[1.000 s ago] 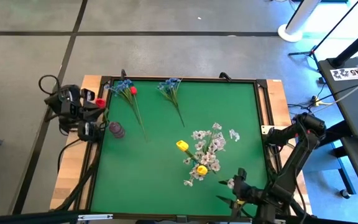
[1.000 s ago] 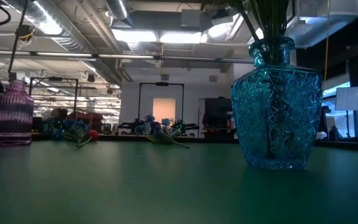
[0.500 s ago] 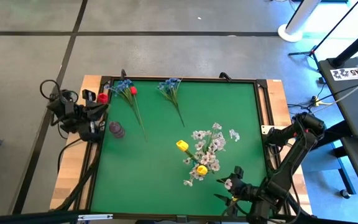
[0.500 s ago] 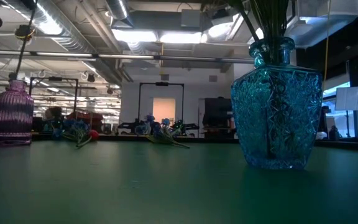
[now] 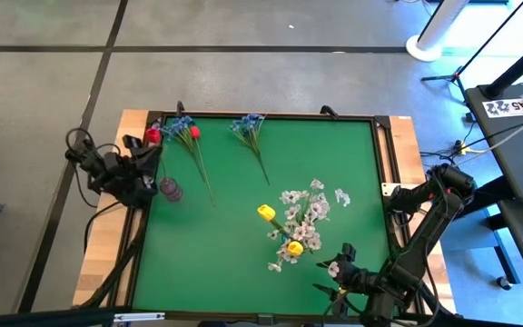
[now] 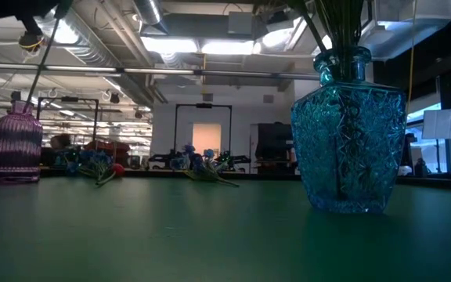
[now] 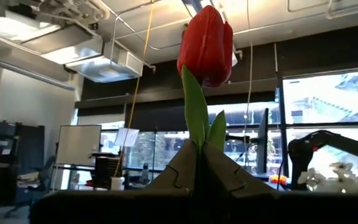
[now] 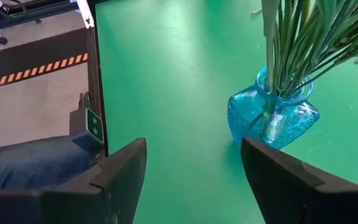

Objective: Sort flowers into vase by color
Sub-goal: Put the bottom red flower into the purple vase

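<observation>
Red tulip (image 7: 207, 43) clamped in left gripper (image 5: 142, 156) jaws beside purple vase (image 5: 170, 189). Blue vase (image 6: 349, 129) filled; blue sprigs (image 5: 248, 129) remain on worktop (image 5: 225, 236). Right gripper (image 5: 339, 280) jaws released.

Stems (image 8: 303, 43) in vase (image 8: 272, 121) (table's right)

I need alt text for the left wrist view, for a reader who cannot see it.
The left gripper is shut on the green stalk of a red tulip, holding it upright against a dim room with large windows. White blossoms show at the far edge.
</observation>
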